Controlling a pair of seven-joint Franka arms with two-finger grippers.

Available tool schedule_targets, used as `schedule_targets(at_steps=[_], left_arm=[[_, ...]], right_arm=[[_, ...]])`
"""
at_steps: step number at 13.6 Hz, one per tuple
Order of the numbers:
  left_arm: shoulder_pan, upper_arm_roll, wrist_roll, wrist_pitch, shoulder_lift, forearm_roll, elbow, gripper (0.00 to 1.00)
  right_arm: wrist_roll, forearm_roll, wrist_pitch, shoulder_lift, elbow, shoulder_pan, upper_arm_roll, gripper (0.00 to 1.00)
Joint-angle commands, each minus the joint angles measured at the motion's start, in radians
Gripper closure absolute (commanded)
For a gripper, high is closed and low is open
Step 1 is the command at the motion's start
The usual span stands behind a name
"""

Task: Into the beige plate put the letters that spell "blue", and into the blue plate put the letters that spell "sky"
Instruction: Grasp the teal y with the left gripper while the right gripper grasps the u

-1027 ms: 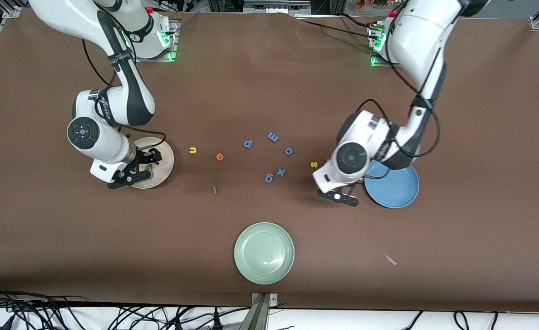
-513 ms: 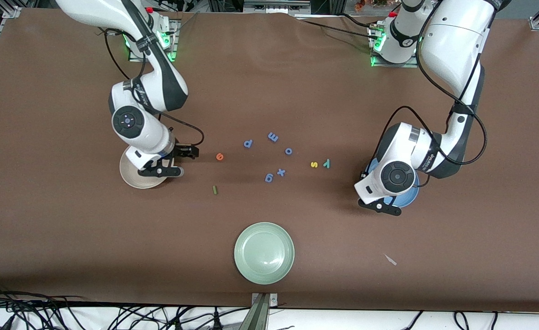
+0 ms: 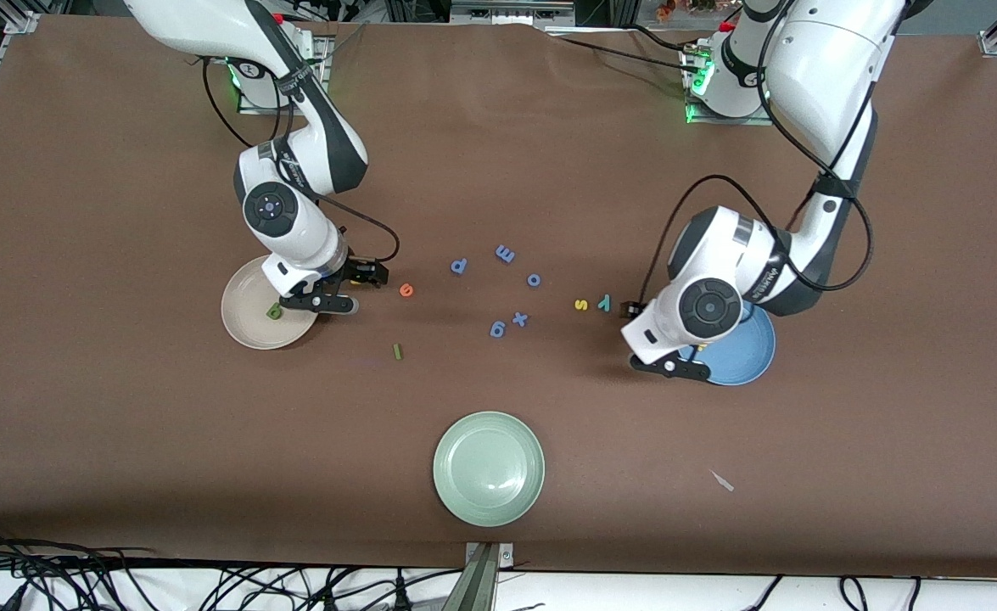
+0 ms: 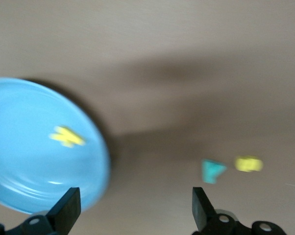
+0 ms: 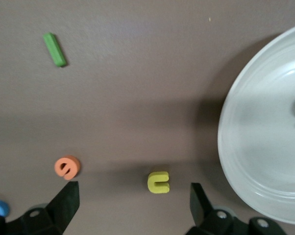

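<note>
Beige plate (image 3: 248, 327) with green b (image 3: 274, 311) lay beside the right gripper (image 3: 354, 293), jaws spread empty over yellow u (image 5: 159, 182), orange e (image 3: 406, 290) just past it; yellow s (image 3: 581, 305) and teal y (image 3: 604, 302) lay near the left gripper (image 3: 668, 361), spread empty at blue plate (image 3: 748, 361) holding yellow k (image 4: 66, 136).

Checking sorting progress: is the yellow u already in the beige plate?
No. In the right wrist view the yellow u lies on the brown table, apart from the rim of the beige plate.
</note>
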Motion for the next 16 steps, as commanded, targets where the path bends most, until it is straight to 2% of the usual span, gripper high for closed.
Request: schedule_targets(at_steps=[1, 4, 6, 9, 11, 14, 15, 16], left_arm=[[-0.014, -0.019, -0.051, 0.057, -0.035, -0.034, -0.093, 0.0], [-0.022, -0.044, -0.093, 0.241, -0.05, -0.025, -0.224, 0.01], [-0.044, -0.044, -0.093, 0.293, -0.043, -0.02, -0.255, 0.06], [-0.051, -0.044, -0.105, 0.385, -0.029, 0.023, -0.313, 0.07], [-0.052, -0.042, -0.11, 0.405, -0.024, 0.026, -0.318, 0.16], [-0.052, -0.042, -0.11, 0.446, 0.0, 0.058, -0.315, 0.4], [-0.052, -0.042, -0.111, 0.45, 0.005, 0.073, -0.315, 0.41], [-0.052, -0.044, -0.111, 0.451, 0.005, 0.075, -0.316, 0.53]], right_arm=[[0.0, 0.006, 0.098, -0.011, -0.075, -0.006, 0.007, 0.0], [-0.001, 0.006, 0.133, 0.021, -0.077, -0.006, 0.007, 0.0], [-0.003, 0.005, 0.162, 0.048, -0.077, -0.006, 0.007, 0.0], [-0.007, 0.005, 0.164, 0.055, -0.08, -0.006, 0.007, 0.01], [-0.026, 0.005, 0.158, 0.055, -0.082, -0.006, 0.007, 0.11], [-0.027, 0.005, 0.155, 0.053, -0.097, -0.006, 0.007, 0.24], [-0.027, 0.005, 0.153, 0.053, -0.097, -0.006, 0.007, 0.28], [-0.029, 0.005, 0.144, 0.053, -0.097, -0.006, 0.007, 0.33]])
